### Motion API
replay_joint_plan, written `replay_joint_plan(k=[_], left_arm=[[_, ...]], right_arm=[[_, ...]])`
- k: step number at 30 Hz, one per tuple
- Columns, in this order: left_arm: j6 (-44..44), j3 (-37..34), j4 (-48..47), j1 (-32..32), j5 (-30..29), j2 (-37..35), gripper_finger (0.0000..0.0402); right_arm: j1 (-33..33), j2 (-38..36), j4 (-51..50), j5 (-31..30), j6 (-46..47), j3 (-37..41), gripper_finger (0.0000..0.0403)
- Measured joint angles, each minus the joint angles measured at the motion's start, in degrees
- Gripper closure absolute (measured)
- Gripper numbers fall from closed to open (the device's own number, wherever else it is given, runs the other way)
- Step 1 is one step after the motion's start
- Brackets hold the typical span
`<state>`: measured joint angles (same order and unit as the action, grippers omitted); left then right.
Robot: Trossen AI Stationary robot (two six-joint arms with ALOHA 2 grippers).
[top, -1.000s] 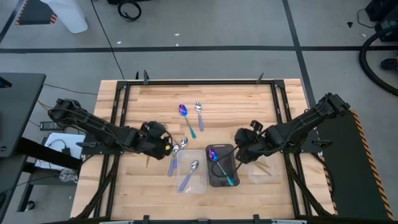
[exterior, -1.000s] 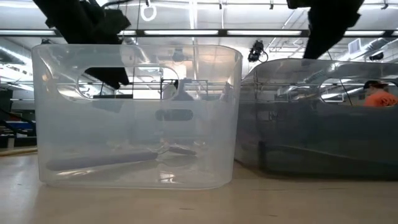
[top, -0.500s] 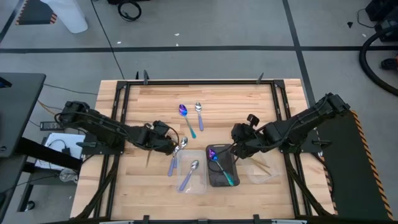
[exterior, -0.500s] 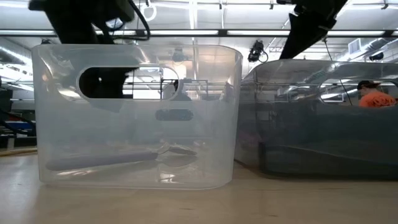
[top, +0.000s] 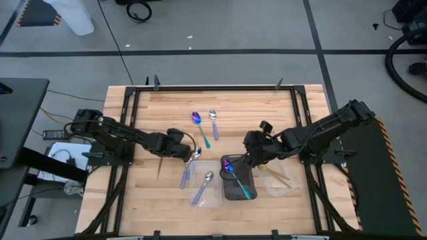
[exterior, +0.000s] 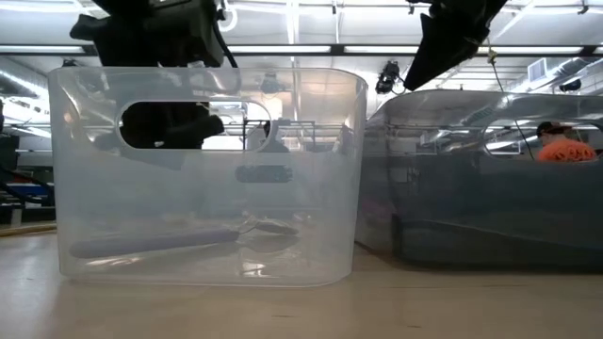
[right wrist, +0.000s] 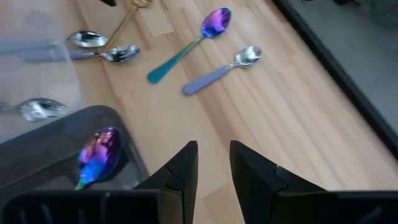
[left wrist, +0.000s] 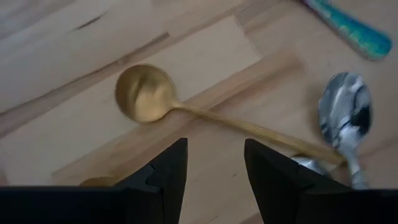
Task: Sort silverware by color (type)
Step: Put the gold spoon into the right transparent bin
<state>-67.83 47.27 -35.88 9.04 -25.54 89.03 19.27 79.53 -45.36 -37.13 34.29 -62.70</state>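
Biggest risk for us sits at the left gripper (top: 189, 151), centre-left of the high view: jaws apart, holding nothing, poised over the slim gold metal spoon (left wrist: 186, 107). In the left wrist view that spoon's handle runs in under the bowl of a shiny silver spoon (left wrist: 346, 115), so a pinch on the gold one could drag or flip its neighbour. We judge a grab near the gold bowl, away from the crossing, is safer.

Second risk: the right gripper (top: 250, 150), centre-right of the high view, jaws also apart and empty, hangs just beside the dark rectangular tray (top: 246, 177). A low sweep could clip the tray rim and shove it.

Room: the wooden table (top: 160, 107) has bare board along the upper band and far left of the high view; the black frame rail borders it all round. The lower-middle is crowded: the clear plastic tray (top: 215, 195) sits just beside the dark one.

Silverware now:
- clear tray: one silver spoon with a lilac handle (top: 202, 187)
- dark tray: one iridescent purple-blue spoon with a teal handle (top: 236, 178)
- loose, upper centre of the board: another iridescent spoon (top: 201, 128) and a silver spoon (top: 213, 122)
- the gold/silver cluster lies at the left gripper.
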Motion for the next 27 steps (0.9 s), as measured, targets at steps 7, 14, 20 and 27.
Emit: replay_joint_plan(k=[7, 14, 20, 27], left_arm=[[-2.39, 0.02, 0.98, 0.00, 0.35, 0.98, 0.0235], [-5.17, 0.01, 2.23, -1.36, 2.93, 3.39, 0.0235], [-8.92, 0.00, 2.81, -3.59, 2.89, 3.74, 0.0235], [-11.68, 0.07, 3.19, -6.55, 5.09, 5.35, 0.0235]], right_arm=[[-0.79, 0.02, 1.50, 2.94, -1.82, 0.00, 0.0300], [-5.20, 0.00, 1.95, 3.95, -10.95, -1.50, 0.0300], [-8.73, -0.02, 7.33, 5.00, -20.39, -2.56, 0.0300], [-10.41, -0.02, 12.86, 10.25, -27.99, -2.56, 0.0300]])
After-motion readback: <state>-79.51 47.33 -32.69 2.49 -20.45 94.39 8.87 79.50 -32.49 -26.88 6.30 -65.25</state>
